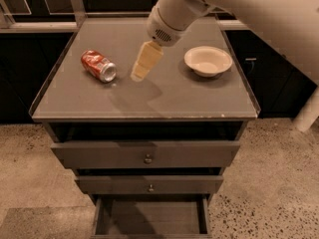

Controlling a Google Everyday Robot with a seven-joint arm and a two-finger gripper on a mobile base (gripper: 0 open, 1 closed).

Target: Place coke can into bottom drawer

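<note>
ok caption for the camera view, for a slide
Gripper hovers beside the coke can; bottom drawer open below.

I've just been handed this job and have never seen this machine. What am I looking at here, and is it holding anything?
There is one picture, looking down from the front onto a cabinet top. The big white shape coming in from the upper right is the robot's arm. The cream piece at its end is the claw, the part that grasps things. A red soda can lies on its side at the left, and a cream bowl sits at the right. The claw hangs over the surface between them, nearer the can, and holds nothing. Below, the bottom drawer is pulled open, and the can is not yet in it.
</note>
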